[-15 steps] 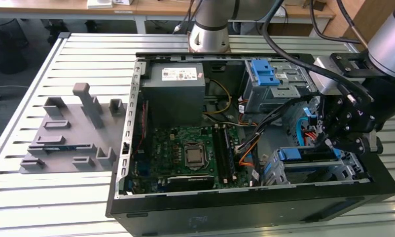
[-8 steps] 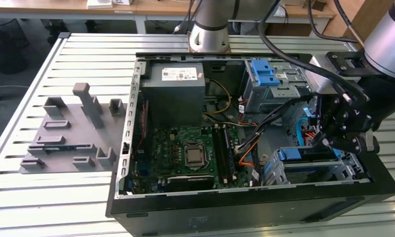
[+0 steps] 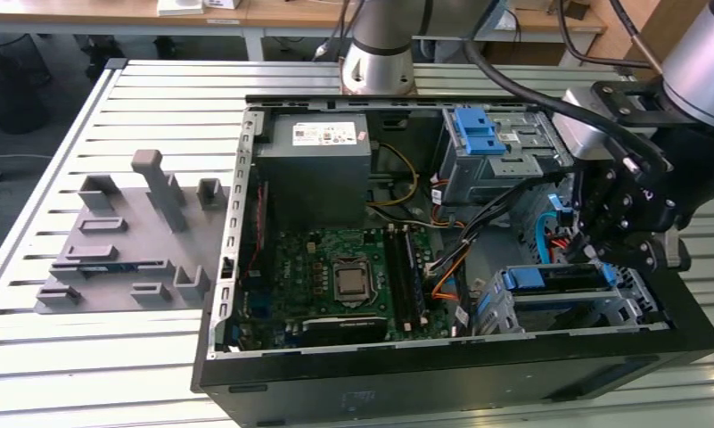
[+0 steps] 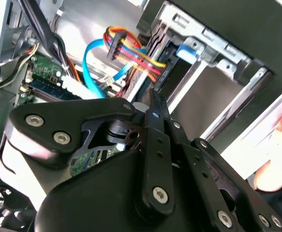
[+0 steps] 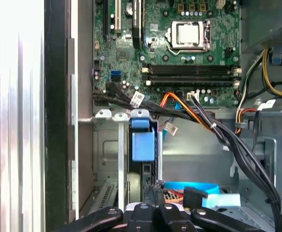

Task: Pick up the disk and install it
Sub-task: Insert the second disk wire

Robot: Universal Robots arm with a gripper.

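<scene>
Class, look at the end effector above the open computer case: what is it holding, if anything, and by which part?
It cannot be told. The end effector sits at the drive cage inside the computer case; its tips are hidden.

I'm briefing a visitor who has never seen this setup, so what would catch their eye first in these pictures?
First, the open computer case lying on the slatted table, its green motherboard exposed in the middle. Next, the black gripper hanging over the drive cage at the exterior view's right, just above the blue-framed disk sitting in its bay. A grey fixture with upright posts stands on the table at the exterior view's left.
</scene>
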